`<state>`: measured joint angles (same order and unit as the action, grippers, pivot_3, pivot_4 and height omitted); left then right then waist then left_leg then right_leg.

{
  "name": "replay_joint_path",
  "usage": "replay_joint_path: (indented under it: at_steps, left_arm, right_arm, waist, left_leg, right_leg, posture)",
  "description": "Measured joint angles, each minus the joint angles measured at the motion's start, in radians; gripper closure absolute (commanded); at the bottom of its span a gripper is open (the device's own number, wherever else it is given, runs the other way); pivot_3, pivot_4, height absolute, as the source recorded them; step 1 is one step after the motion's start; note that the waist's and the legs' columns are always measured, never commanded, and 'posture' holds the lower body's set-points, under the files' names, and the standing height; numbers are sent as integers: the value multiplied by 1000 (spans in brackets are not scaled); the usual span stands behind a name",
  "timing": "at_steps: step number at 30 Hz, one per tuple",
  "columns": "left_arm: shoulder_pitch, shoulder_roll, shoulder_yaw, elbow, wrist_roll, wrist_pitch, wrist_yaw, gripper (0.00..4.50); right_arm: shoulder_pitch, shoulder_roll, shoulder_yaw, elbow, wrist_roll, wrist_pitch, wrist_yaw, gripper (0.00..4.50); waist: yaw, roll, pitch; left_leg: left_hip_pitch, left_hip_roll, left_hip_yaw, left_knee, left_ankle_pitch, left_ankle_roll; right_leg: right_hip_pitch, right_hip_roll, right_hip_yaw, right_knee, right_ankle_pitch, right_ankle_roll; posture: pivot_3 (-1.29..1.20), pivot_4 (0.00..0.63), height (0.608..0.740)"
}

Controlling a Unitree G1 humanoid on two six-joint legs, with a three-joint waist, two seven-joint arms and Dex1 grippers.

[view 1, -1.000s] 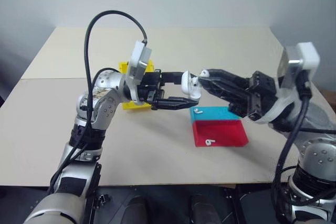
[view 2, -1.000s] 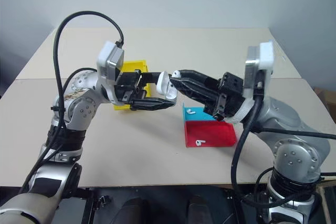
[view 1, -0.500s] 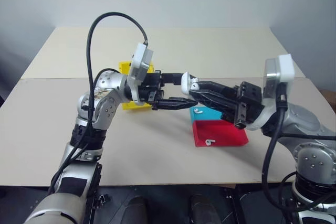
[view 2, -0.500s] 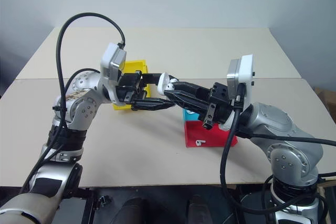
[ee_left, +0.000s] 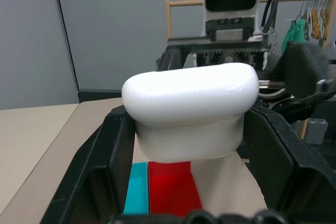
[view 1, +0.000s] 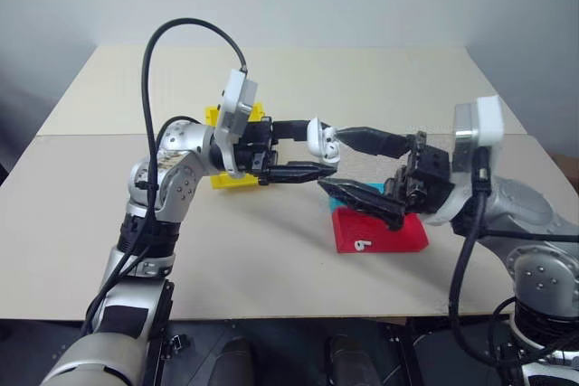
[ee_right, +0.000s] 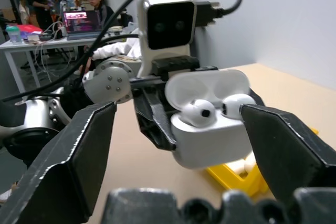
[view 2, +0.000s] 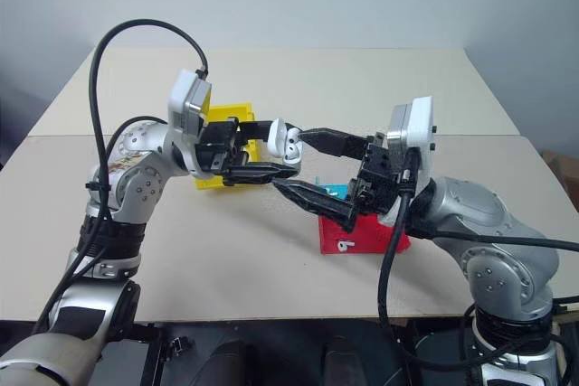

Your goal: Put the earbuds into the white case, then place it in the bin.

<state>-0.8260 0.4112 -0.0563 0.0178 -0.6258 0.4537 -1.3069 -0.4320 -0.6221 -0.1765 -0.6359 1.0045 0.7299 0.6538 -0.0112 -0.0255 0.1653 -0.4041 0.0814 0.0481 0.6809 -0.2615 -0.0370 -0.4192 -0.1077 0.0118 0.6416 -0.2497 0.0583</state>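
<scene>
Just left of frame centre, above the table (view 1: 271, 268), the left gripper (view 1: 312, 155) has its jaws clamped on the white case (view 1: 318, 137), lid up, with two earbuds (ee_right: 202, 111) seated inside. The right gripper (view 1: 353, 164) faces it from the right, jaws spread wide and empty. The yellow bin (view 1: 226, 178) sits behind the left arm, left of centre; another earbud (view 1: 362, 245) lies in the red tray (view 1: 398, 232) at lower right.

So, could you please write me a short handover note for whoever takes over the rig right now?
Left gripper: shut on the white case, held above the table with its lid open.
Right gripper: open, fingers spread on either side of the case, holding nothing.
Two earbuds sit in the case's sockets. Another small white piece lies in the red part of the blue-and-red tray.
The yellow bin stands behind the left arm.
Left: close the lid, place the case in the bin.
</scene>
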Motion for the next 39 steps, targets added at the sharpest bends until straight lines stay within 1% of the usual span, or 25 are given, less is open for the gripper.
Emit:
replay_joint_path:
  at_steps: [7,12,13,15,17,19,22,23,25,28,31,35,39]
  left_arm:
    - [0,-8,-1,-1,-1,0,-5,1672]
    - [0,-8,-1,-1,0,-3,-8,1672]
    - [0,-9,-1,0,0,-5,-8,1672]
    - [-1,-13,-5,1,1,-12,-10,1672]
    - [-5,-18,-11,9,5,-17,-17,1672]
    - [-11,-26,-23,27,16,-27,-23,1672]
    - [-25,-42,-35,49,31,-38,-26,1672]
    - [-28,-48,-37,54,34,-41,-27,1672]
    - [-30,-55,-41,68,38,-43,-28,1672]
    - [-33,-66,-47,83,48,-50,-29,1672]
    - [-33,-67,-50,90,54,-63,-35,1672]
    - [-34,-64,-50,98,62,-66,-40,1672]
    - [-34,-56,-50,102,75,-68,-38,1672]
  right_arm:
    - [24,-51,-37,4,79,-1,53,40]
    - [15,-123,-86,67,80,-2,97,40]
    - [-3,-144,-91,94,79,-2,110,413]
    - [-65,-204,-95,148,60,-2,147,945]
    - [-179,-284,-68,216,7,-13,236,1669]
    - [-305,-333,-23,273,-55,-48,333,2348]
    - [-450,-337,87,346,-148,-89,455,3394]
    - [-503,-329,135,378,-185,-101,496,3797]
    - [-617,-297,225,448,-262,-130,569,4426]
    - [-774,-227,358,537,-388,-182,669,4471]
    - [-847,-161,448,609,-493,-257,749,4471]
    - [-881,-88,536,688,-618,-388,842,4471]
    - [-884,-75,556,708,-678,-470,888,4471]
  waist:
    - [1,0,0]
    - [2,0,0]
    - [2,0,0]
    - [0,0,0]
    - [-2,1,0]
    - [-3,1,0]
    - [-4,1,0]
    - [-4,1,0]
    - [-5,1,0]
    - [-7,1,0]
    - [-4,1,0]
    - [2,1,0]
    - [0,1,0]
  left_leg:
    - [0,0,0,0,0,0]
    - [0,0,0,1,0,0]
    - [0,0,0,1,0,0]
    - [0,0,1,1,0,0]
    - [0,0,1,0,0,1]
    - [1,0,1,0,0,1]
    - [0,0,2,1,0,1]
    - [0,0,2,1,0,1]
    - [0,0,2,1,0,1]
    - [0,0,2,0,0,1]
    - [-1,0,2,0,0,1]
    - [-2,0,1,1,0,0]
    - [-2,0,1,1,3,-4]
  right_leg:
    - [0,0,0,0,0,0]
    - [0,0,0,-1,0,0]
    - [0,0,0,-1,0,0]
    - [0,0,1,-1,0,0]
    - [-1,0,1,-2,0,0]
    - [-1,0,1,-3,0,0]
    - [-2,0,3,-2,0,0]
    - [-2,0,2,-2,0,0]
    - [-2,0,2,-1,0,0]
    - [-3,0,2,0,0,0]
    - [-3,0,1,0,0,0]
    - [-3,0,0,0,0,0]
    - [-3,0,0,0,0,0]
  posture:
    - [0,150,740]
    - [0,150,740]
    - [0,150,740]
    - [0,150,740]
    - [0,150,740]
    - [0,150,740]
    - [0,150,740]
    - [0,150,740]
    - [0,150,740]
    - [0,150,740]
    - [0,150,740]
    - [0,150,740]
    - [0,150,740]
